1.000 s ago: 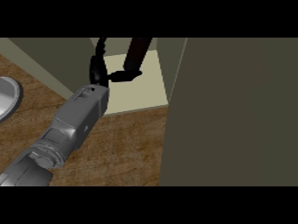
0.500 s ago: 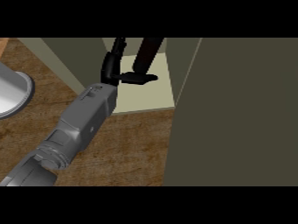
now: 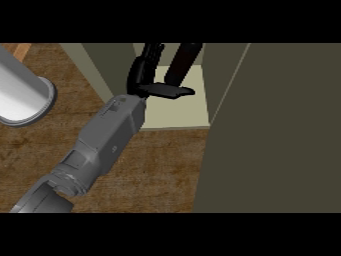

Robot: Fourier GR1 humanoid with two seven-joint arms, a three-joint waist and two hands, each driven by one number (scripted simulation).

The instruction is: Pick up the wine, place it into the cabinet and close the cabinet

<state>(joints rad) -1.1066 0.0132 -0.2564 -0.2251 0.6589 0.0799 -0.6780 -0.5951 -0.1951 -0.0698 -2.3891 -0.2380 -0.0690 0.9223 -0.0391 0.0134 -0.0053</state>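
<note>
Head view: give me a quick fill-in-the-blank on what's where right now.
1. The left hand reaches into the ___.
2. That unit is not yet closed: its front stands ___, with the pale floor showing.
3. The white cylinder sits at the view's ___ edge, on the brown counter.
Missing words: cabinet; open; left.

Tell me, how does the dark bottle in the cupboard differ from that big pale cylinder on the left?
The wine bottle is black and slim; the cylinder is light grey and much broader. The wine bottle is inside the open cabinet, over its pale floor, while the cylinder rests on the brown wooden counter outside it. Both lean in the view and run off its top edge.
</note>
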